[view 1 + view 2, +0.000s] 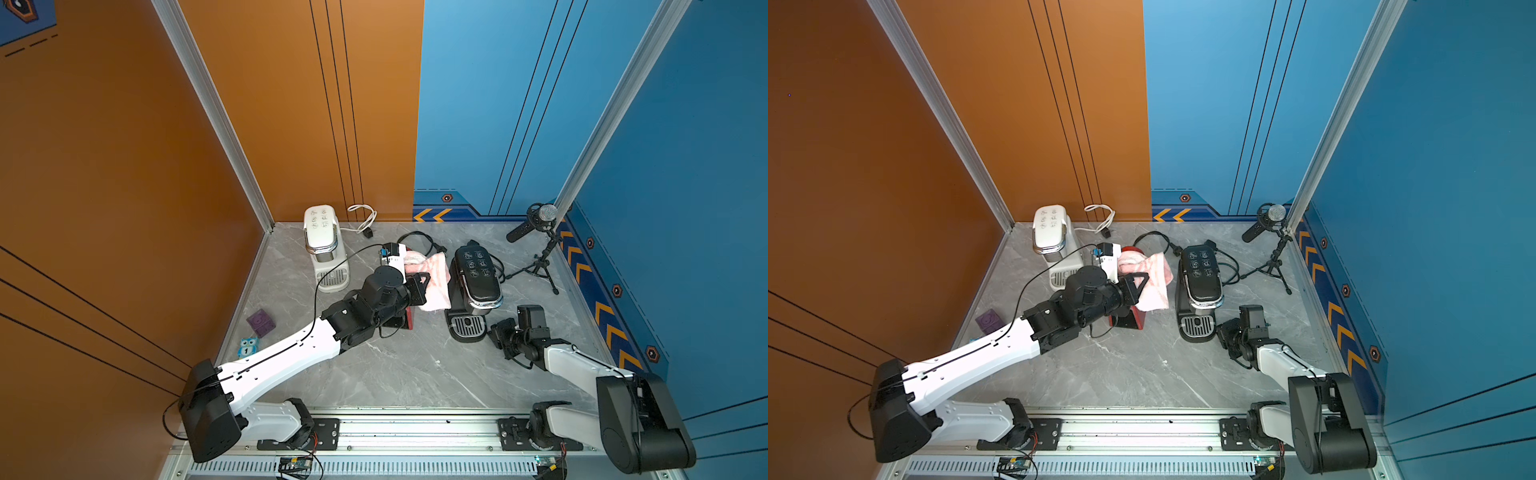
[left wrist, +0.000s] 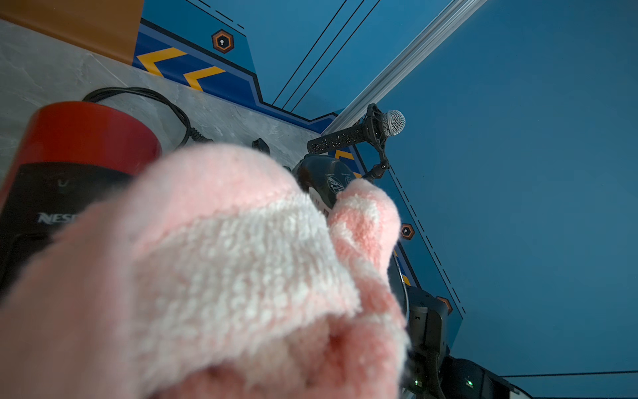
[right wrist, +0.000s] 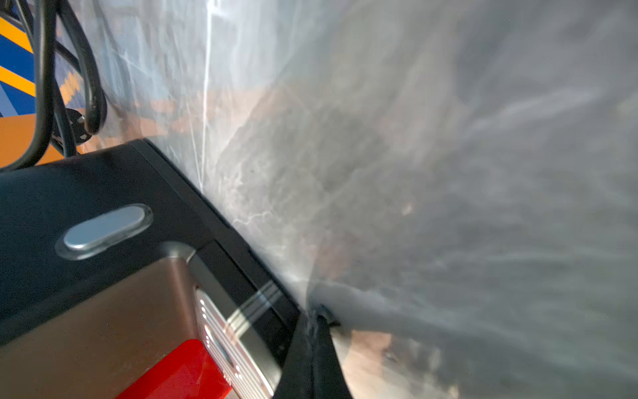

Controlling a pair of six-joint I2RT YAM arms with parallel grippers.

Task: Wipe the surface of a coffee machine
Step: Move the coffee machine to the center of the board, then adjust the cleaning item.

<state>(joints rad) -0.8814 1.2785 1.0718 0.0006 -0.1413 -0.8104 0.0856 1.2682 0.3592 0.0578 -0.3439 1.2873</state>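
A pink-and-white cloth (image 1: 434,278) (image 1: 1154,278) hangs beside the top of a red coffee machine (image 1: 1139,318) in the middle of the table. My left gripper (image 1: 424,281) (image 1: 1140,282) is shut on the cloth, beside the machine. In the left wrist view the cloth (image 2: 224,276) hides the jaws, and the red coffee machine (image 2: 86,138) shows beside it. A black coffee machine (image 1: 478,278) (image 1: 1200,274) stands to the right. My right gripper (image 1: 495,332) (image 3: 318,328) is shut and empty, low beside the black machine's base (image 3: 86,190).
A white coffee machine (image 1: 322,241) stands at the back left with a white cable (image 1: 363,216). Black cables (image 1: 415,239) lie behind the cloth. A microphone on a tripod (image 1: 540,220) stands at the back right. A purple block (image 1: 261,323) and a blue card (image 1: 248,347) lie at the left edge.
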